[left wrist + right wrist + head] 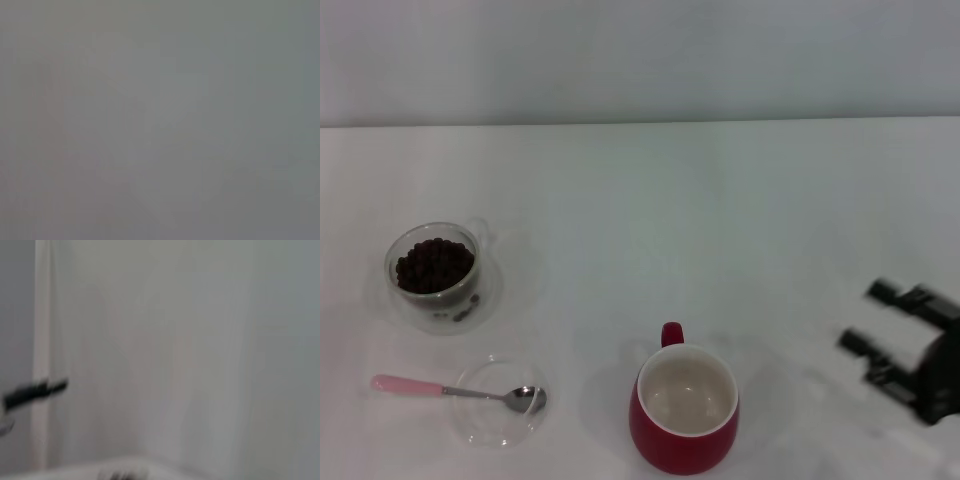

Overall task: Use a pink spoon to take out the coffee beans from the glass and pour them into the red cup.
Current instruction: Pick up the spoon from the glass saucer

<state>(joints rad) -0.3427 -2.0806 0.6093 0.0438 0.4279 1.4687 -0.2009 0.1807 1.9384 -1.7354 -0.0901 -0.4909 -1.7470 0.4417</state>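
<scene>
I'm looking down from the head view at a white table [720,220] filling most of the frame. The red cup [684,411] is sitting at the lower centre, upright, its white inside showing and its loop handle pointing toward the top of the frame. At the right edge, just below mid-height, my right gripper [865,318] is reaching in; its two dark fingers [860,344] are pointing toward the upper left and standing apart, holding nothing, well apart from the red cup. The right wrist view is too soft to be sure of; it seems to be showing only pale surface and one dark finger tip at its edge.

At the left, the glass [436,275] is standing upright with the coffee beans [435,264] heaped inside it. Below it, in the lower left, a shallow clear dish [500,402] is carrying the pink spoon [455,390]: the silver bowl is resting in the dish, the pink handle sticking out past its rim toward the left edge.

My left gripper isn't showing in any view.
</scene>
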